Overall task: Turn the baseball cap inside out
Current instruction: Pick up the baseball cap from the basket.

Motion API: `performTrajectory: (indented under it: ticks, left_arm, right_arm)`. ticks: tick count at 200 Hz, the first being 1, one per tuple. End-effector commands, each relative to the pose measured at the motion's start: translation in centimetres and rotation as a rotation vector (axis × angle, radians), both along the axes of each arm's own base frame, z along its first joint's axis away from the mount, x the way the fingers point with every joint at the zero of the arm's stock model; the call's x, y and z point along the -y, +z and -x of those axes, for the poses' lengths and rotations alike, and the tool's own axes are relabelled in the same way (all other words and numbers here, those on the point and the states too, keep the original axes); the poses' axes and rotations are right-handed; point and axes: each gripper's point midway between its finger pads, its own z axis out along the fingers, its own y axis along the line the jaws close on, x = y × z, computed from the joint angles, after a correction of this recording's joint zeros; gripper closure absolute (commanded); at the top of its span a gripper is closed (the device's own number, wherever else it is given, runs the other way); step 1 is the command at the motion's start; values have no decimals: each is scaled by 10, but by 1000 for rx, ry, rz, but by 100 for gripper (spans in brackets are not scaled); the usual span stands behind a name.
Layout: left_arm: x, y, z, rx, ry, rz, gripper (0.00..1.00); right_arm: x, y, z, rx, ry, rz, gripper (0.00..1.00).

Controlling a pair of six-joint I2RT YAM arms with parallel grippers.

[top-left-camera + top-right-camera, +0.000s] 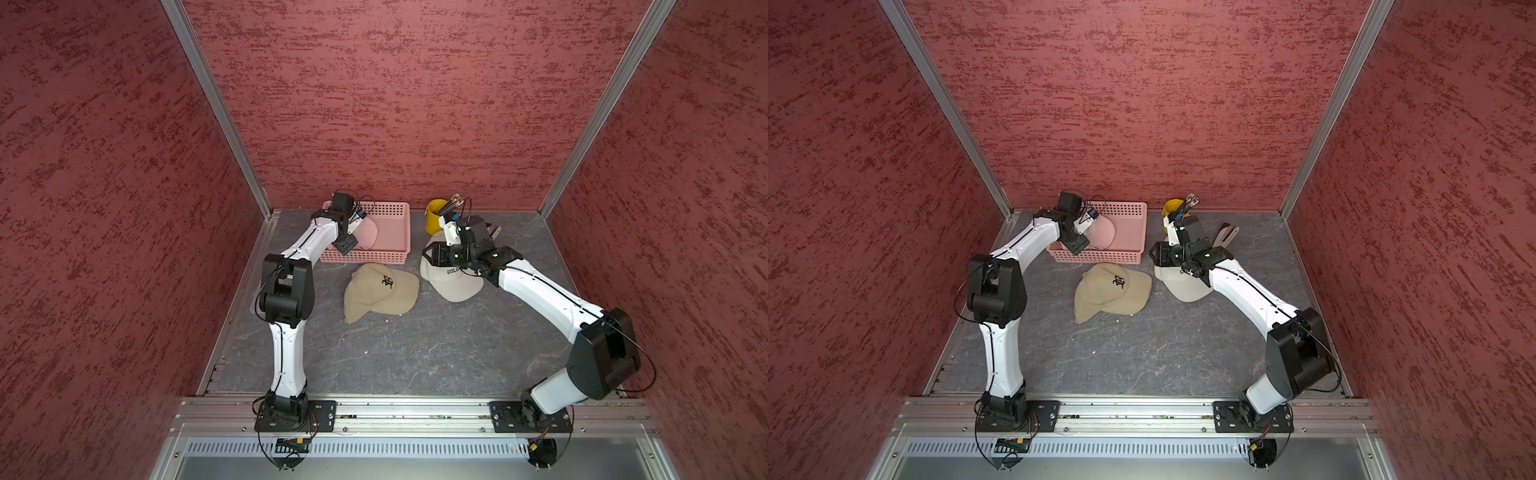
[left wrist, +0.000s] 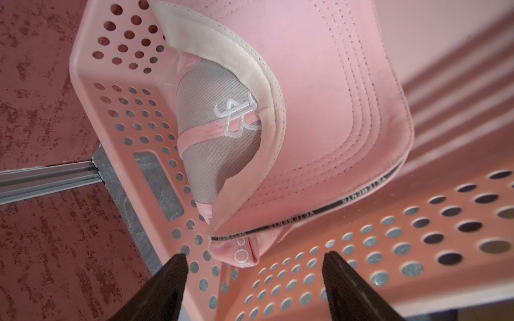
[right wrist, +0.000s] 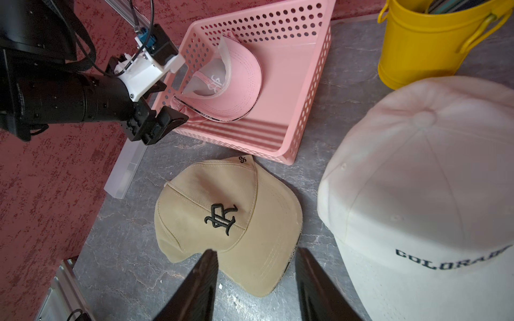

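Inside-out pink fabric baseball cap (image 2: 319, 97) lies in pink perforated plastic basket (image 2: 417, 250), strap end just off wide-open, empty left gripper (image 2: 256, 255). Half-open, empty right gripper (image 3: 256, 251) hovers over white cotton baseball cap (image 3: 222, 222).

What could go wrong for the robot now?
The left pincer is open right at the wall of the basket; it might grab or drag the basket, not the pink cap. The right arm hangs over the white cap beside the bucket; a swing might tip the bucket.
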Motion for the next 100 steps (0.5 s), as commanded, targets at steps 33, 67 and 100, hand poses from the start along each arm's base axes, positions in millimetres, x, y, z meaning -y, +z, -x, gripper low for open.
performTrajectory:
  ticks: [33, 67, 100]
  left_arm:
    - [4, -3, -15, -5, -50, 3, 24]
    - [15, -3, -13, -51, -86, 17, 27]
    - [19, -11, -11, -103, -112, -2, 30]
  right_arm:
    - [-9, 7, -6, 2, 29, -42, 50]
    - [-10, 7, -9, -1, 31, -54, 50]
    - [-14, 6, -12, -6, 36, -69, 50]
